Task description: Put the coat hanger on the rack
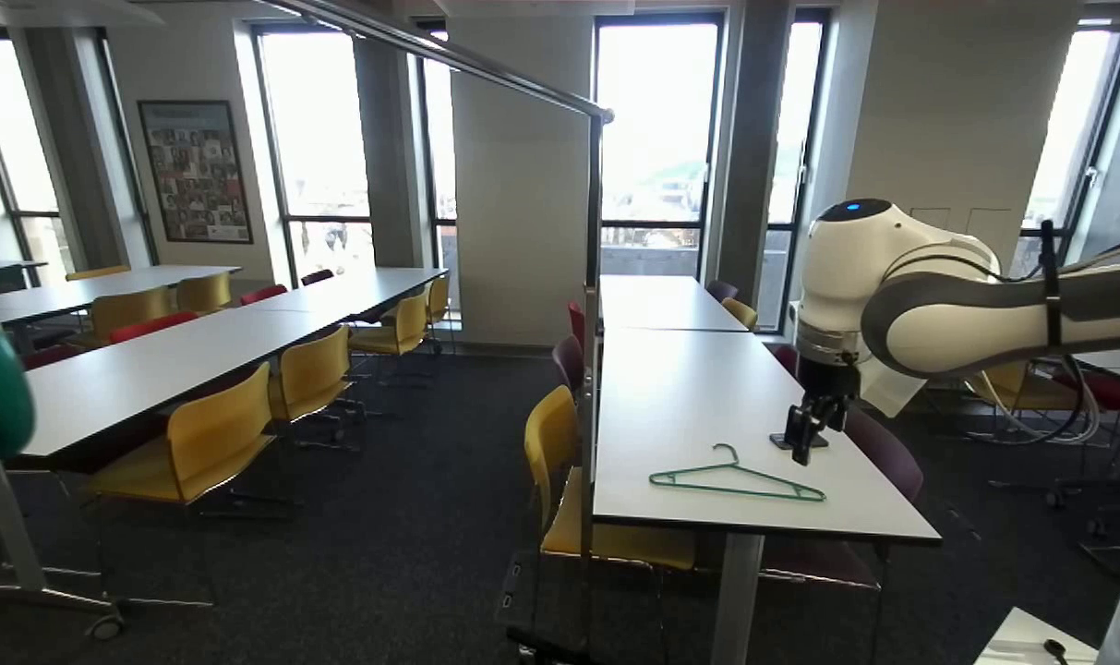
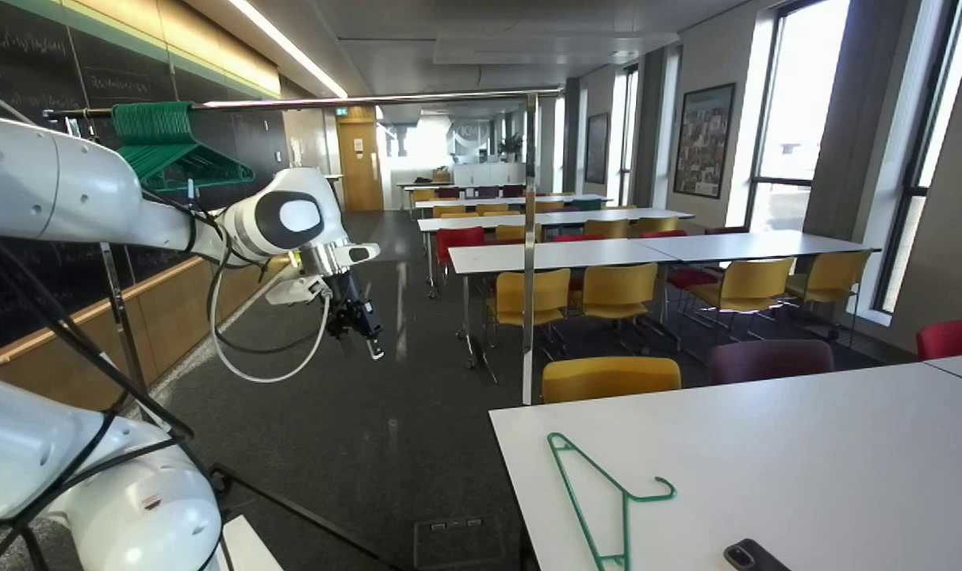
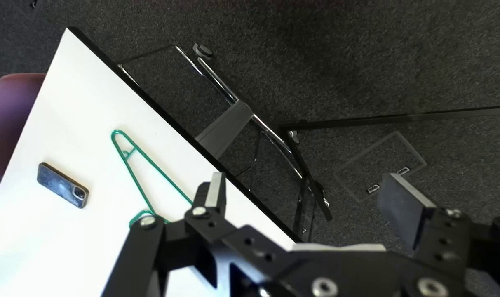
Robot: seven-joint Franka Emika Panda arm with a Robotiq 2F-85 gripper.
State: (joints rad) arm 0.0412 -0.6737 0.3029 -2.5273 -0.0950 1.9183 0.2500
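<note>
While the arm [image 1: 966,323] hangs out beyond the end of the bench [image 1: 670,397], its pincer [image 3: 305,194] is spread wide: the fingers [image 3: 402,210] stand well apart, and in the wrist view the bench's edge runs right through the gap between them! And the hanger [image 1: 735,489]? Flat on the bench, close to that same end, well apart from the pincer, its hook [image 2: 647,499] toward the bench's far end. Near it lies the phone [image 3: 62,185], closer to the bench's long side where a purple chair [image 1: 883,453] sits. Opposite, along the bench's other long side, a yellow chair [image 1: 552,429]! Now up, well above bench level, and there's the rack [image 2: 417,98], running across in both exterior views, its post [image 2: 529,262] standing near the bench. Crowded onto it hang green hangers [image 2: 155,131], seen in an exterior view, over toward the end of the rack that lies away from the bench!
</note>
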